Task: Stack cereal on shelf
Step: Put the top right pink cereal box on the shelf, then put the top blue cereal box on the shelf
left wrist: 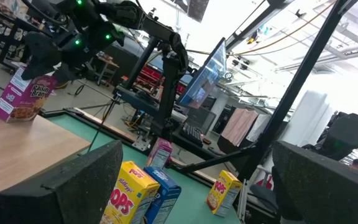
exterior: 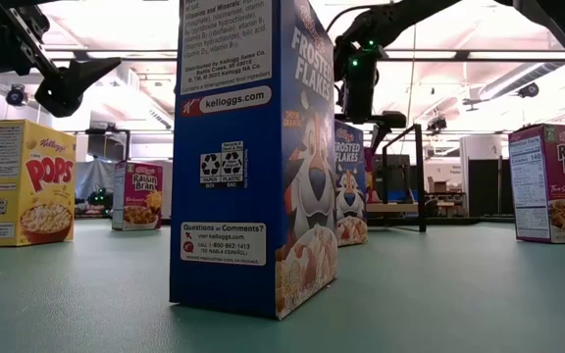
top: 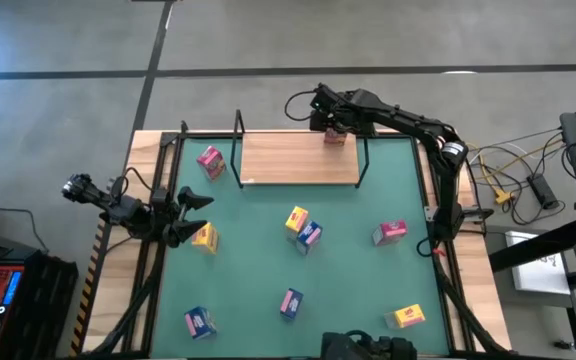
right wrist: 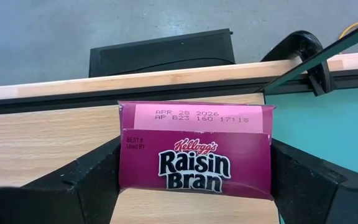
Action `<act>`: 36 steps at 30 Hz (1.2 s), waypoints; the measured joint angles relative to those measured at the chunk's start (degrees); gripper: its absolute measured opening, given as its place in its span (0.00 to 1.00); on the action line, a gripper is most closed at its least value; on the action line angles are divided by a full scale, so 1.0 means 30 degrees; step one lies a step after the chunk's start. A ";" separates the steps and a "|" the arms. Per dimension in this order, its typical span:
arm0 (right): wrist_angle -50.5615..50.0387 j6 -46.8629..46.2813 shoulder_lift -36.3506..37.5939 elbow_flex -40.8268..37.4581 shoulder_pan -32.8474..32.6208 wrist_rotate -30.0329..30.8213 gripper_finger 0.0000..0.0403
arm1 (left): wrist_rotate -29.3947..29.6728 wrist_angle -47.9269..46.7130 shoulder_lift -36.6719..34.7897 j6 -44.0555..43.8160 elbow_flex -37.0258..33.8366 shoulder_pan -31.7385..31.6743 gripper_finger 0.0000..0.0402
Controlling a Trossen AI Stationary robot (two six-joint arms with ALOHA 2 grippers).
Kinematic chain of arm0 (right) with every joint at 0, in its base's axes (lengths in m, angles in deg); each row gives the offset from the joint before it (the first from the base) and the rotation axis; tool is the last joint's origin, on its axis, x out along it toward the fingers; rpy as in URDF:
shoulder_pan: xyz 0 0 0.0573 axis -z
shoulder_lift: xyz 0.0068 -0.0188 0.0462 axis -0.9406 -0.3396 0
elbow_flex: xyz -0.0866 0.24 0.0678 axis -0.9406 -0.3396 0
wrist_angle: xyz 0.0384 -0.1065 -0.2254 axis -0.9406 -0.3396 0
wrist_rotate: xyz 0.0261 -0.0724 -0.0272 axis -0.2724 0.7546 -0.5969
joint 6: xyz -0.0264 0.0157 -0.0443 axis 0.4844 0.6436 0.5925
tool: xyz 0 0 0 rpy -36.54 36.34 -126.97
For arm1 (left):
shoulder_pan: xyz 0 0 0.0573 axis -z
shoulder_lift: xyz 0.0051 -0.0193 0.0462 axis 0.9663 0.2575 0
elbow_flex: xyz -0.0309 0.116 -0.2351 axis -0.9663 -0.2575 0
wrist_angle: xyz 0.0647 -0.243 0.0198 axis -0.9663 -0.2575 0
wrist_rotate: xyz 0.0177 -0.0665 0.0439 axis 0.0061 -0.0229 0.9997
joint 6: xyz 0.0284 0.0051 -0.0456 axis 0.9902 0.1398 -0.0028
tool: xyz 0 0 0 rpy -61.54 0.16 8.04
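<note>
A pink Raisin Bran cereal box (right wrist: pixel 197 158) stands upright on its base on the light-wood shelf (top: pixel 298 160), near the shelf's far right corner. My right gripper (right wrist: pixel 196 149) reaches down over it from the far right, one finger on each narrow side of the box. It also shows in the high view, right gripper (top: pixel 333 125) over box (top: pixel 335 136). My left gripper (top: pixel 203 215) waits open at the mat's left edge, beside a yellow box (top: pixel 205 238). Several more yellow, blue and pink boxes lie scattered on the green mat. My right gripper's fingers (right wrist: pixel 98 168) stand close against the two narrow sides (right wrist: pixel 124 162) of the pink box, slanting down from above. Whether they touch it, I cannot tell. The box stands upright, its base on the shelf board (left wrist: pixel 30 140).
On the mat lie a pink box (top: pixel 211 161) by the shelf's left upright, a yellow (top: pixel 296 219) and blue (top: pixel 309 235) pair mid-mat, a pink one (top: pixel 389 232) at the right, and blue (top: pixel 290 303), blue (top: pixel 199 322) and yellow (top: pixel 408 316) boxes near the front. The shelf's black uprights (top: pixel 239 135) flank the board.
</note>
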 joint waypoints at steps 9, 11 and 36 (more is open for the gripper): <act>-0.0007 0.0000 0.0000 -0.0007 -0.0007 -0.0007 0.81 | -0.0005 0.0000 0.0000 0.0000 0.0004 -0.0004 0.99; -0.0002 -0.0007 0.0000 -0.0015 -0.0007 -0.0026 0.83 | -0.0007 0.0000 0.0000 0.0000 0.0004 0.0003 0.99; -0.1936 -0.0349 0.0146 0.0928 -0.0419 -0.0109 0.93 | -0.0004 0.0000 0.0003 0.0000 -0.0003 0.0000 0.99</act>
